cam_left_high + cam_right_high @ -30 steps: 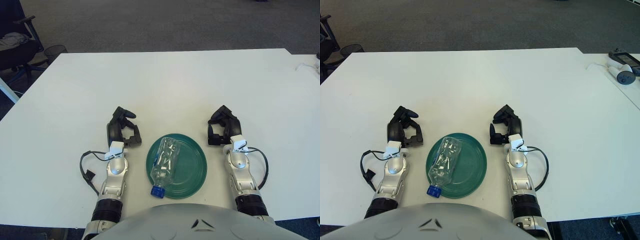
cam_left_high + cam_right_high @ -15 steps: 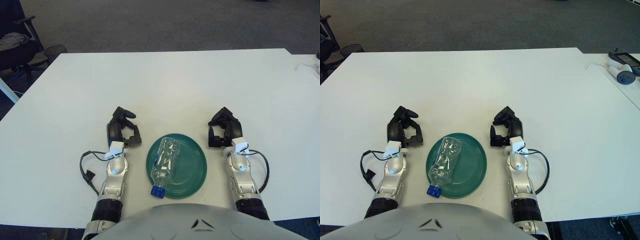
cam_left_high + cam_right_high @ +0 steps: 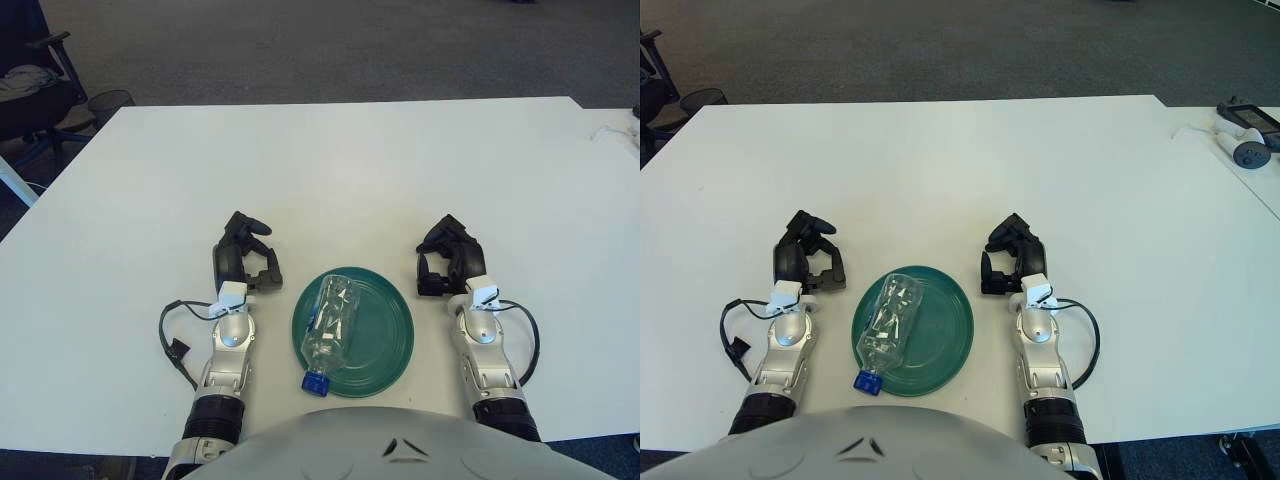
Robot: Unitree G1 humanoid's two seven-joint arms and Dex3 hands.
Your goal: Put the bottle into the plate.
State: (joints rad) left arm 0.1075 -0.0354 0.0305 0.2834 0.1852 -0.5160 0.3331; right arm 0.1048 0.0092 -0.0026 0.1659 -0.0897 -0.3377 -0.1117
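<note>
A clear plastic bottle (image 3: 333, 325) is seen lying on its side in a round green plate (image 3: 353, 331), which is set on the white bench (image 3: 330, 170) near its near edge. The bottle is laid along the left part of the plate, with its base toward the far rim and its blue cap (image 3: 315, 383) pointing near and slightly left, reaching just past the near rim. The bottle is touched by neither hand.

The left hand (image 3: 245, 258) is shown just to the left of the plate, apart from it, with its dark fingers (image 3: 262, 230) loosely curled and nothing held between them. The right hand (image 3: 449, 259) is shown just to the right of the plate, also apart from it; its fingers (image 3: 432, 242) are likewise bent inward in a relaxed way and nothing is gripped. Both forearms are extended from the near edge toward the far side, with a black cable (image 3: 174, 342) looped beside the left wrist.

At the far right, on an adjoining surface, a pale handheld controller (image 3: 1247, 152) with a white cord is seen. Past the far left corner of the bench, a dark office chair (image 3: 30, 90) is standing on the grey carpet (image 3: 330, 45).
</note>
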